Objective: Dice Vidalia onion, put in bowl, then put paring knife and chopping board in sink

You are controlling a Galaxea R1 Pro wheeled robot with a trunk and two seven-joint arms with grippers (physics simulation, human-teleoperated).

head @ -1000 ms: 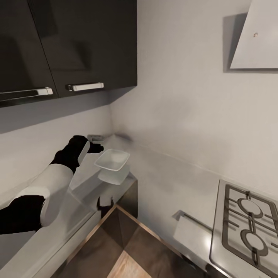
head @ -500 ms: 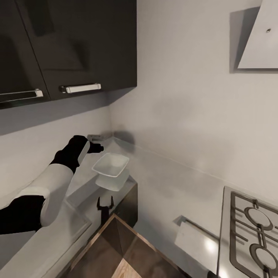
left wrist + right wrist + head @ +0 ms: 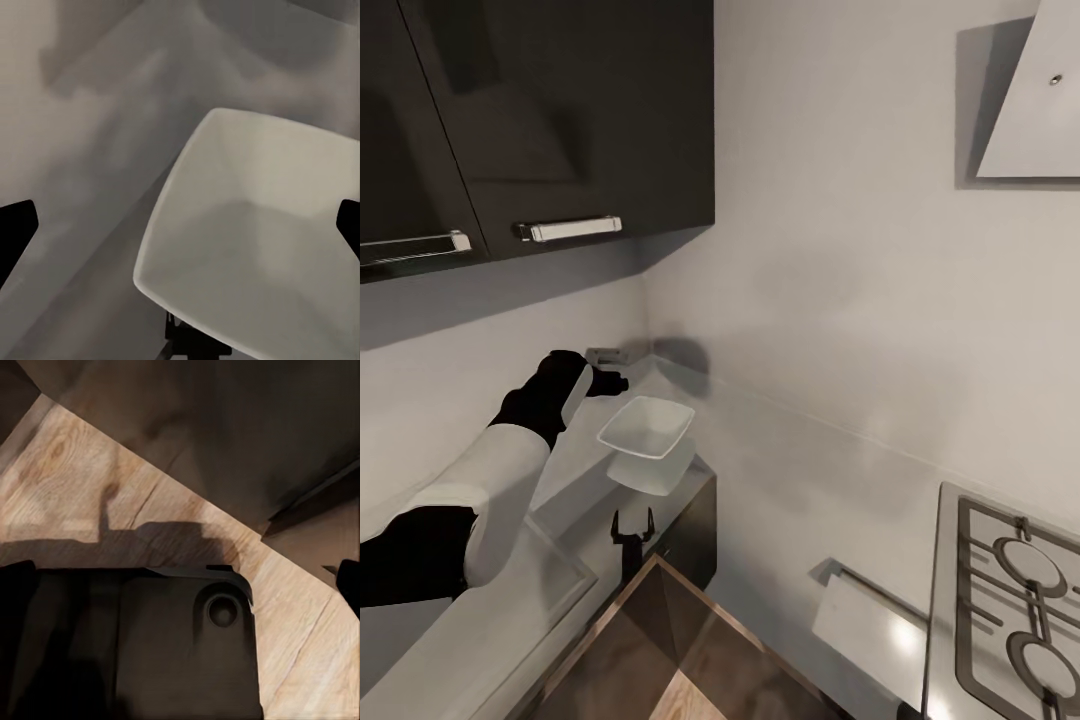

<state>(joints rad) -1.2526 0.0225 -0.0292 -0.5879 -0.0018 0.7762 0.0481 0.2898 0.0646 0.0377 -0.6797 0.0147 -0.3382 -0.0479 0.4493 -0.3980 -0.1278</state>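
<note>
White bowl point(image 3: 647, 427) sits at the inner corner of the table point(image 3: 780, 470) — under the dark wall cabinets point(image 3: 560, 110), hob point(image 3: 1010, 610) well off along the other run. Left gripper point(image 3: 610, 381) hovers just beside the bowl, fingers point(image 3: 15, 229) spread wide. Right gripper: can't tell, with wooden floor point(image 3: 90, 487) below. Against half a second back, nothing has really shifted — no readable labels.

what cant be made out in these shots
- Left gripper, head view: its fingertips are too small and dark to tell open from shut.
- Bowl, left wrist view: far rim cut off by the picture's edge.
- Hob, head view: cut off by the edge.
- Right wrist view: blurred wooden floor.
</note>
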